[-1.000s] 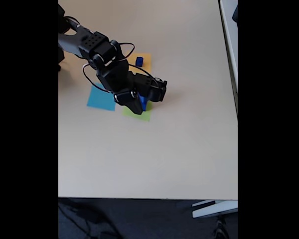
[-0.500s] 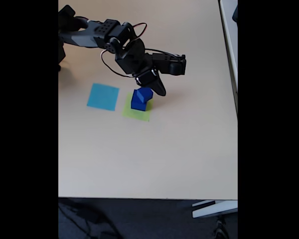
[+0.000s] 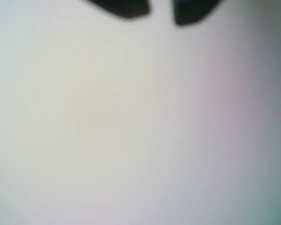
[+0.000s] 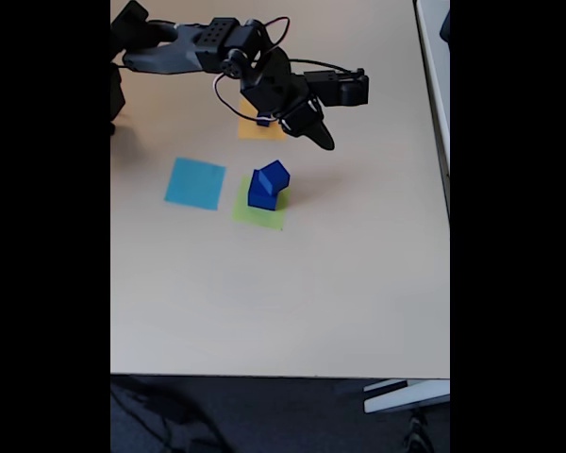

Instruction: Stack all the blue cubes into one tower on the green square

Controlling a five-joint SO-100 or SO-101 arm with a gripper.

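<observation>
On the lime-green paper square (image 4: 260, 214), a stack of dark-blue cubes (image 4: 266, 185) stands, the upper one turned askew.

The black two-finger gripper (image 4: 321, 139) hangs up and to the right of the stack in the fixed view, holding nothing; the blurred wrist view shows its tips (image 3: 131, 8) slightly parted. A tiny blue cube (image 4: 262, 121) sits on the orange paper square (image 4: 250, 130), beside the light-blue paper square (image 4: 195, 183).

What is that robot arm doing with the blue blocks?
It is building a tower. A stack of blue cubes stands on the green square. The gripper hangs above the table past the stack, holding nothing, its jaws a little apart in the wrist view. One tiny blue cube waits on the orange square.
</observation>
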